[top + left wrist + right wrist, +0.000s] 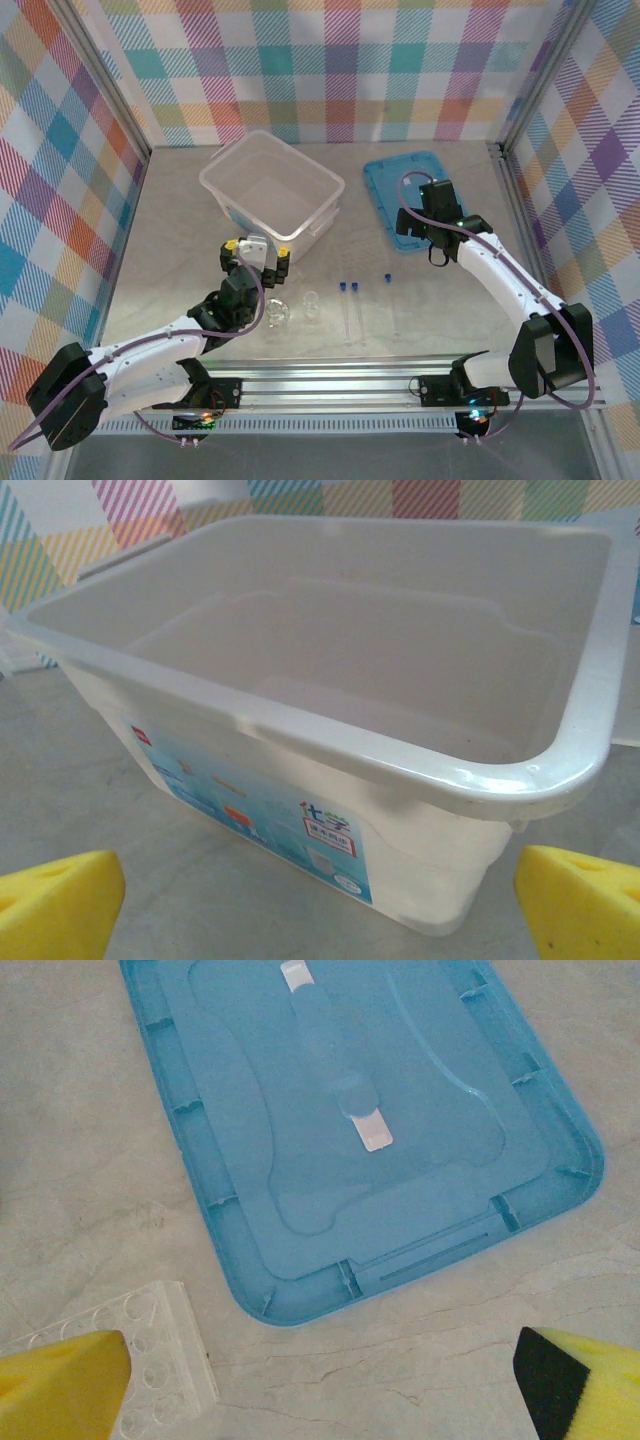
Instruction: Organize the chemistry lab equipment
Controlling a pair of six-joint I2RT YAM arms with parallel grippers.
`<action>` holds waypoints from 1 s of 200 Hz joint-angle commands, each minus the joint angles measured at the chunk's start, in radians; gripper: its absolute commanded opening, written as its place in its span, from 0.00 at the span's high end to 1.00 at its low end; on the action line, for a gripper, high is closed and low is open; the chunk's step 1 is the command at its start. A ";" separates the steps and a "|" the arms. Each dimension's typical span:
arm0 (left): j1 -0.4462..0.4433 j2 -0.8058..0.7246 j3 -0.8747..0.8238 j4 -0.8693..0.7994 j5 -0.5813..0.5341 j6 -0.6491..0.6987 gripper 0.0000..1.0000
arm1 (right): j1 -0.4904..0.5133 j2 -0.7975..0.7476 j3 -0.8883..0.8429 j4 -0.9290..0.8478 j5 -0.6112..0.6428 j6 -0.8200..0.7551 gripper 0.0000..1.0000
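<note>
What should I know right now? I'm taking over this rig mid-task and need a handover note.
Left gripper: open, empty, facing the tub.
Right gripper: open, empty, above the blue lid.
Flask, beaker and three blue-capped tubes lie loose on the table near its front edge.
Done: nothing is in the tub.
Left: likely move each piece into the tub.

left arm (150,352) and right arm (500,272) with white link shells, black joint housings, purple cable along each, yellow wedge-shaped finger pads (55,905), black bases on the aluminium rail (340,385), lit leds below that rail
</note>
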 commanded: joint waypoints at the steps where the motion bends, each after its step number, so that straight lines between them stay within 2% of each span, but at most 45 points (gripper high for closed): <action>1: -0.020 -0.022 0.057 -0.106 0.009 -0.093 0.00 | 0.006 -0.025 0.000 -0.049 -0.015 0.002 0.01; 73: -0.142 -0.080 0.068 -0.214 -0.021 -0.143 0.00 | 0.008 -0.118 -0.063 -0.091 -0.084 0.078 0.01; 111: -0.160 -0.128 0.077 -0.315 -0.006 -0.227 0.00 | 0.013 -0.196 -0.095 -0.133 -0.083 0.087 0.01; 169: -0.162 -0.128 0.105 -0.452 0.017 -0.342 0.00 | 0.035 -0.218 -0.116 -0.221 -0.087 0.089 0.00; 200: -0.162 -0.124 0.123 -0.524 0.032 -0.370 0.06 | 0.047 -0.256 -0.162 -0.214 -0.108 0.095 0.04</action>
